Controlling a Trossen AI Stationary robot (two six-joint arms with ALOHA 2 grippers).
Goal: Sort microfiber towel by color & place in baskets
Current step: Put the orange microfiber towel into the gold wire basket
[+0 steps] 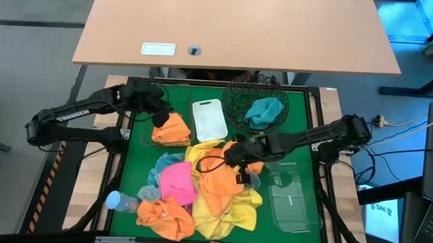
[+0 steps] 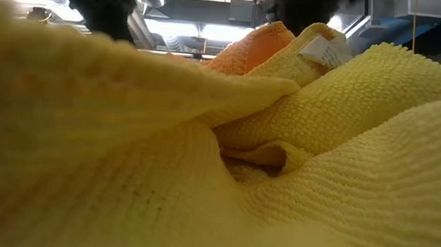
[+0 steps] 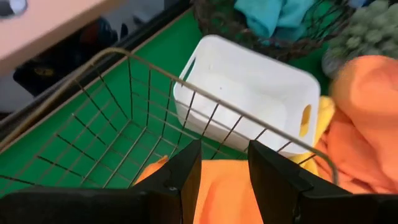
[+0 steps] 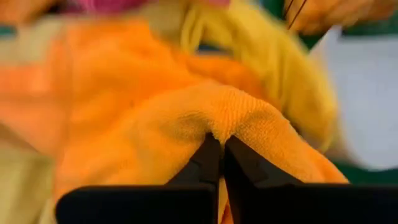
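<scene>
My left gripper [image 3: 224, 163] is open over the dark wire-grid basket [image 1: 149, 133], just above an orange towel [image 1: 171, 128] lying in it. My right gripper [image 4: 221, 149] is shut on an orange towel [image 1: 218, 181] in the pile of yellow, orange, pink and light blue towels mid-table. The white tub [image 1: 209, 119] stands beside the wire-grid basket. A teal towel [image 1: 264, 111] lies in the round black mesh basket [image 1: 239, 93]. The clear tray [image 1: 294, 200] sits near the right edge. My left gripper has the orange towel [image 3: 224, 196] showing between and below its open fingers; I cannot tell whether they touch it. My right gripper pinches a raised fold of the orange towel [image 4: 227, 112] between its two fingers, coming slanting down from the table's right. The rest of the towel lies on the pile.
A clear bottle with a blue cap [image 1: 120, 201] lies at the pile's near left. A spiky grey-green ball plant [image 3: 367, 28] sits by the mesh basket. Yellow towels [image 2: 279, 164] fill the low view. A wooden desk [image 1: 234, 28] stands beyond the far edge.
</scene>
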